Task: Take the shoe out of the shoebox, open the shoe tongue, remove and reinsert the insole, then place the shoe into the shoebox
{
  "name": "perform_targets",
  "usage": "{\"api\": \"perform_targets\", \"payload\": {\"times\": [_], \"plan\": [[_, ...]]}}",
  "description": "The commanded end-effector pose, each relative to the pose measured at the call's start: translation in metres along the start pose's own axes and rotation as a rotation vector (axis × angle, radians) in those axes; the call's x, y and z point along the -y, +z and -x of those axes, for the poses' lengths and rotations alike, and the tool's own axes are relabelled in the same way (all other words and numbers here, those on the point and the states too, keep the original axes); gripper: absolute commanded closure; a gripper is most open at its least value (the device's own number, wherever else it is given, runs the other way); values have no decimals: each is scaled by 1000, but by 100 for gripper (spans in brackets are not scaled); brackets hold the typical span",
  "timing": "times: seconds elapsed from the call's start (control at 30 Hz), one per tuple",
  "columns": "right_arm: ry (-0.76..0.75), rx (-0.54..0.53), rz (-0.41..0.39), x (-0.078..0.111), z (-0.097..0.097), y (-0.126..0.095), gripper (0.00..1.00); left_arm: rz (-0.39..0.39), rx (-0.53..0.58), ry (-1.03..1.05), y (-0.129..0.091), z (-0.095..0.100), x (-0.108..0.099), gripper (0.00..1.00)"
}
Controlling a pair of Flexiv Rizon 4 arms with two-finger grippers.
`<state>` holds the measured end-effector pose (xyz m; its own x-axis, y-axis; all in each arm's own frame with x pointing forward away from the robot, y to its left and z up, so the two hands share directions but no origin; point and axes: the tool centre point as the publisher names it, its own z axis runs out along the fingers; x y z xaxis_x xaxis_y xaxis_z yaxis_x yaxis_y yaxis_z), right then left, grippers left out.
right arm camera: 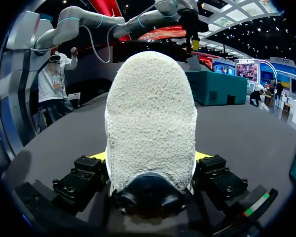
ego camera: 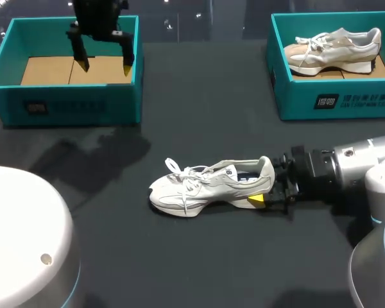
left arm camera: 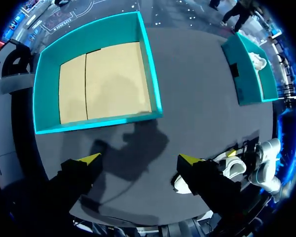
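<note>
A pale grey-white sneaker (ego camera: 212,186) lies on its sole in the middle of the black table, toe pointing left. My right gripper (ego camera: 266,186) comes in from the right and is shut on its heel. In the right wrist view the fuzzy heel (right arm camera: 150,123) fills the gap between the fingers (right arm camera: 91,170). My left gripper (ego camera: 104,64) hangs open and holds nothing above the left teal shoebox (ego camera: 64,106). That box shows only a cardboard floor (left arm camera: 108,79). In the left wrist view the sneaker (left arm camera: 232,168) sits beside one finger (left arm camera: 200,175).
A second teal shoebox (ego camera: 337,99) stands at the back right with another pale sneaker (ego camera: 337,48) inside it. Bare black tabletop lies between the two boxes and in front of the held shoe.
</note>
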<state>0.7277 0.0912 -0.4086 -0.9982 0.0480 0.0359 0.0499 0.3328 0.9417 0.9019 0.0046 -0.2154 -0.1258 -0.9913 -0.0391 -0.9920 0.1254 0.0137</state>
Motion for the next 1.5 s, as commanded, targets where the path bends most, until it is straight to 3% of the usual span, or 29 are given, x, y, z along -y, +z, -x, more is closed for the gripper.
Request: {"api": "perform_targets", "payload": {"times": [0.03, 0.4, 0.83, 1.33, 1.5], "plan": [[1, 0, -4, -1, 0, 2, 100, -42, 34, 9, 11, -33, -13, 0], [1, 0, -4, -1, 0, 2, 100, 4, -9, 108, 16, -102, -27, 0], [1, 0, -4, -1, 0, 2, 100, 36, -20, 181, 14, -163, -45, 0], [1, 0, -4, -1, 0, 2, 100, 25, -30, 206, 10, -165, -44, 0], [1, 0, -4, -1, 0, 2, 100, 46, -73, 106, 12, -174, -78, 0]]}}
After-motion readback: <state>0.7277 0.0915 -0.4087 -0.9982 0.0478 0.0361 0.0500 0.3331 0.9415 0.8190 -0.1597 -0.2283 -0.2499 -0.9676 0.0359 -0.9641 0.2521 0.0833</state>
